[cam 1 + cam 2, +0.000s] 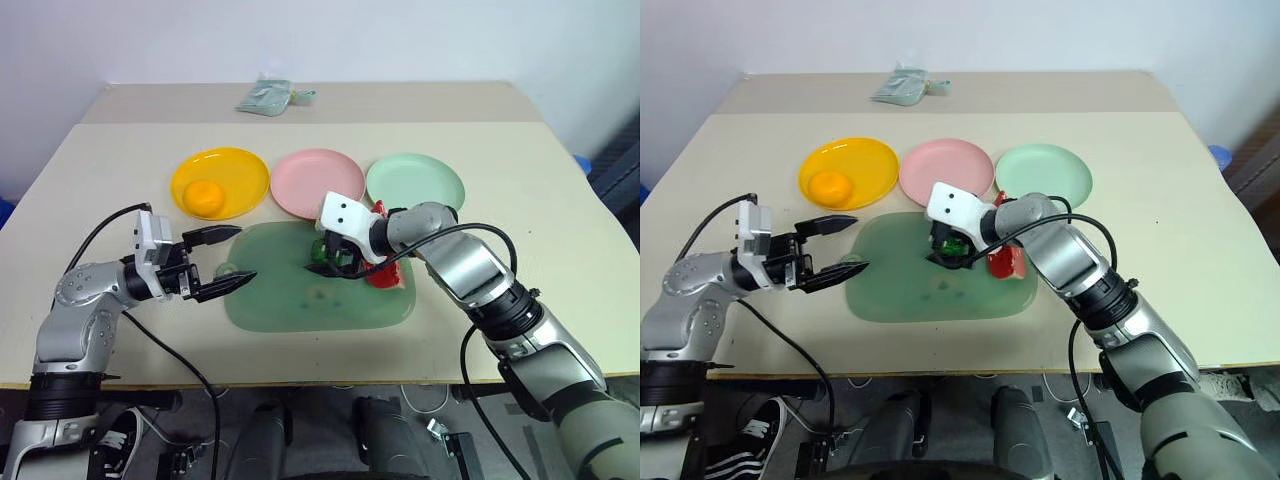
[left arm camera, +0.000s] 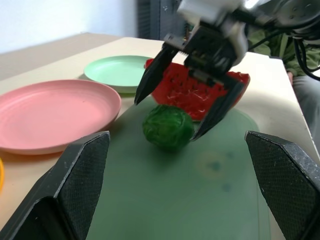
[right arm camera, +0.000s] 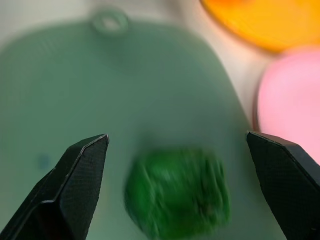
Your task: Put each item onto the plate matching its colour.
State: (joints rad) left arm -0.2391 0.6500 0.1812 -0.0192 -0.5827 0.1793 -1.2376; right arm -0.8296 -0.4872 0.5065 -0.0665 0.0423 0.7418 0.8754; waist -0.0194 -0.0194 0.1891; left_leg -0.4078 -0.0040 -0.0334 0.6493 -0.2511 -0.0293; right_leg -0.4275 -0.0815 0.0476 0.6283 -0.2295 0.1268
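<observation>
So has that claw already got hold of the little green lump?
No: the right gripper has its fingers spread wide on either side of the green lump, which sits on the green mat.

The left arm is bent at the elbow, its hand (image 1: pixel 222 260) held level and pointing toward the right, fingers spread wide and empty; the right arm reaches forward and leftward, its hand (image 2: pixel 177 112) tilted downward, fingers (image 2: pixel 148 80) parted wide.

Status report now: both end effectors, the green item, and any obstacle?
Right end effector open, straddling green lump on mat. Left end effector open, empty. Red slice close to the right of lump.
</observation>
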